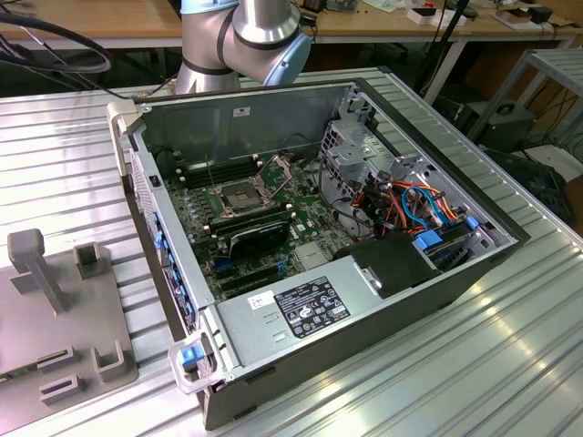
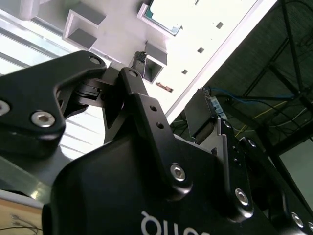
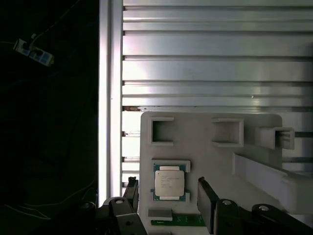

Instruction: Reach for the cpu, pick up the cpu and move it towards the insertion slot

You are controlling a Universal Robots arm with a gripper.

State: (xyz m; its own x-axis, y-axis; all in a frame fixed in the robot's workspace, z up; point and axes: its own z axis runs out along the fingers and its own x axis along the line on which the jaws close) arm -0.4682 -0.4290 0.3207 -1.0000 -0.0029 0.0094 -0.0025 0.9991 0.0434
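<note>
- The gripper (image 3: 166,185) is hanging above the grey tray (image 3: 195,142) with its fingers (image 3: 208,203) spread wide, and it is gripping nothing.
- The cpu (image 3: 169,182) is lying flat in a square pocket of the grey tray, between the two fingers with a gap on each side.
- In the exterior view, the insertion slot (image 1: 239,196) is sitting inside the open computer case (image 1: 237,127), at 11 o'clock from the black card (image 1: 260,238). The grey tray is lying at 9 o'clock from the case.

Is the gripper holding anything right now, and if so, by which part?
Nothing is held. The gripper is open, and the cpu lies in its recess on the pale holder tray, clear of the fingers.
</note>
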